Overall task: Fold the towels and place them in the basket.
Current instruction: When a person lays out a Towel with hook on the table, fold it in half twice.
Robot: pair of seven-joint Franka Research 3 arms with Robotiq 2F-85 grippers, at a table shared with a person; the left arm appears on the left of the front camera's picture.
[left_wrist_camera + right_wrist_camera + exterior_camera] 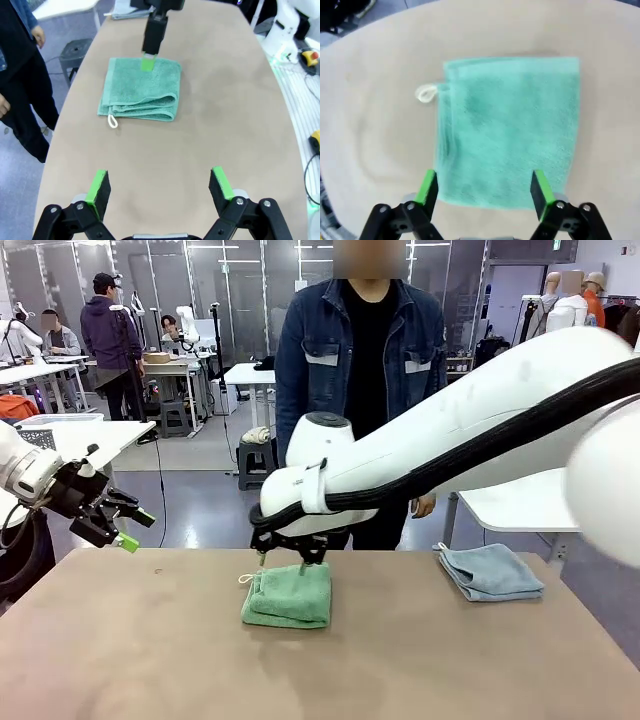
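Observation:
A folded mint green towel (290,596) lies at the middle of the table, its white corner loop (425,93) at the far left corner. My right gripper (283,562) hovers open just over its far edge, its fingers (541,189) apart above the cloth (510,130) and holding nothing. A folded pale blue-grey towel (490,570) rests at the table's far right. My left gripper (138,530) hangs open and empty above the table's left edge, facing the green towel (142,90). A dark latticed piece (38,438) shows at far left; I cannot tell whether it is the basket.
A person in a denim jacket (360,350) stands at the far side, close behind the green towel. My right arm (470,430) stretches across the table from the right. A white side table (530,505) stands behind the blue-grey towel.

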